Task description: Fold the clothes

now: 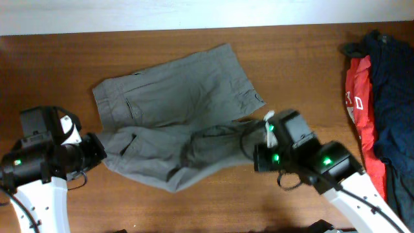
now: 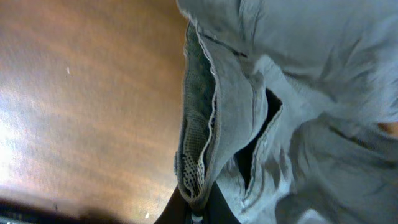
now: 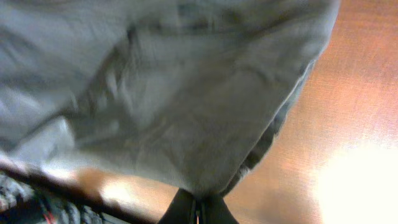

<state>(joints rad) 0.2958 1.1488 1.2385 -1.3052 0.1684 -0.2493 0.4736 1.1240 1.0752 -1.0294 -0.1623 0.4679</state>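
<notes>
The left gripper (image 1: 102, 150) is closed tight on the waistband edge of the shorts (image 1: 181, 103); the left wrist view shows the cloth pinched between its fingers. The right gripper (image 1: 257, 155) is clamped the same way on the hem of the near leg. The shorts lie mid-table (image 1: 291, 58), grey-olive and rumpled, with dark grey mesh lining (image 2: 189, 143) showing at the pinched waist. The waist points left and the legs right, so the long axis runs left to right. The far leg angles toward the back edge, and the near leg is bunched between the two arms. Well apart, at the right edge, lie a red garment (image 1: 359, 103) with white letters and navy garments (image 1: 391, 90).
</notes>
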